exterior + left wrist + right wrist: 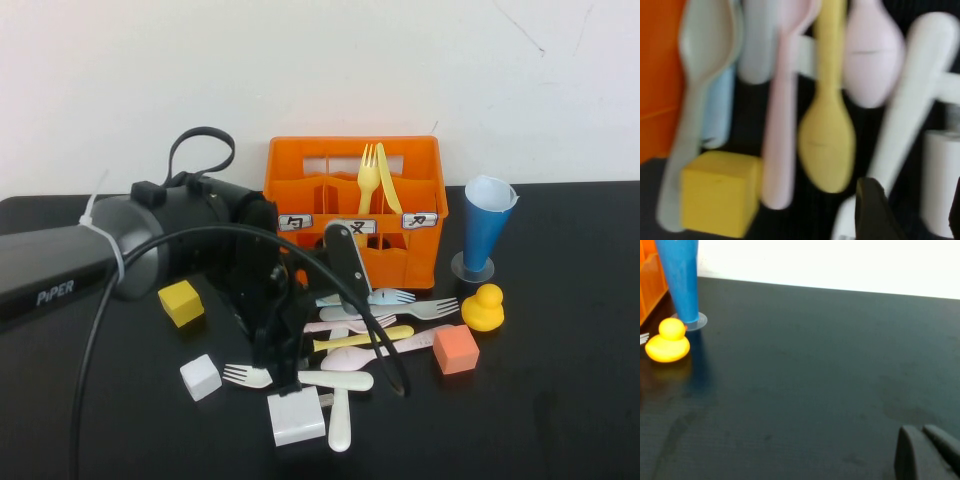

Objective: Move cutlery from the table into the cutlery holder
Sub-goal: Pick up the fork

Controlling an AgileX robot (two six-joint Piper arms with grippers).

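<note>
On the near part of the table (560, 420), the left gripper (285, 372) hangs with fingers apart over the loose cutlery (375, 335), the right gripper (927, 454) (pinched shut) is well apart from the duck (667, 342), and farther back the orange holder (400, 262) has a yellow fork (368, 180) in it.

Pastel cutlery (375, 325) heaped on table (560, 400) before orange holder (400, 255).
</note>
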